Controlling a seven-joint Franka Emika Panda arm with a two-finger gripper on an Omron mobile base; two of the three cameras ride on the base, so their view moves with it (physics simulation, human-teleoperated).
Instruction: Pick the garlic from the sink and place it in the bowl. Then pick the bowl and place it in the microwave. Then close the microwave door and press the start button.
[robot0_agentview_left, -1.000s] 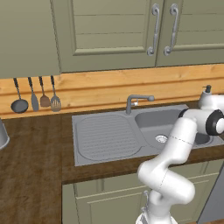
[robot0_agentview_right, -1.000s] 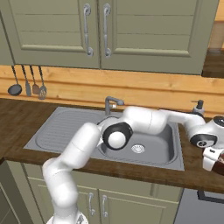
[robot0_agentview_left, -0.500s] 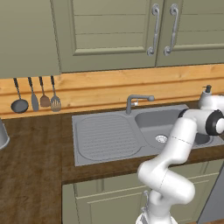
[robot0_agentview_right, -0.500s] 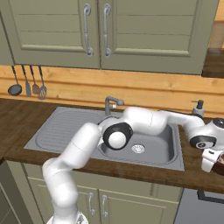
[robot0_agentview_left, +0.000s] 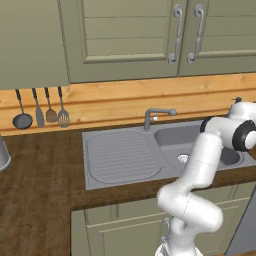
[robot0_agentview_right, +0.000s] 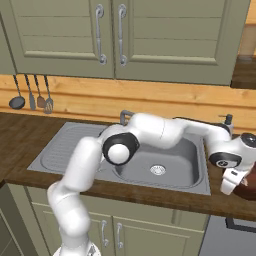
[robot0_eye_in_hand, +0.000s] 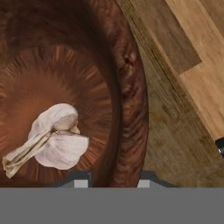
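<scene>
Garlic (robot0_eye_in_hand: 54, 140) lies inside the bowl (robot0_eye_in_hand: 131, 92) on the worktop (robot0_eye_in_hand: 175, 127), right of the sink (robot0_agentview_right: 195, 172); end effector (robot0_eye_in_hand: 110, 180) clenched astride the near rim wall; advise lifting level toward the microwave.

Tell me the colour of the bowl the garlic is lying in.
Dark reddish-brown with a streaky wooden grain; the bowl shows best in the hand view, garlic inside.

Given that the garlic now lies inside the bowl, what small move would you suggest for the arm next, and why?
Probably lift the bowl a little off the counter, provided the grip holds. In the hand view the garlic rests on the bowl's floor, and the gripper has one fingertip on each side of the bowl's rim, the jaws drawn close. That looks like a rim grasp, so the microwave step comes next.
</scene>
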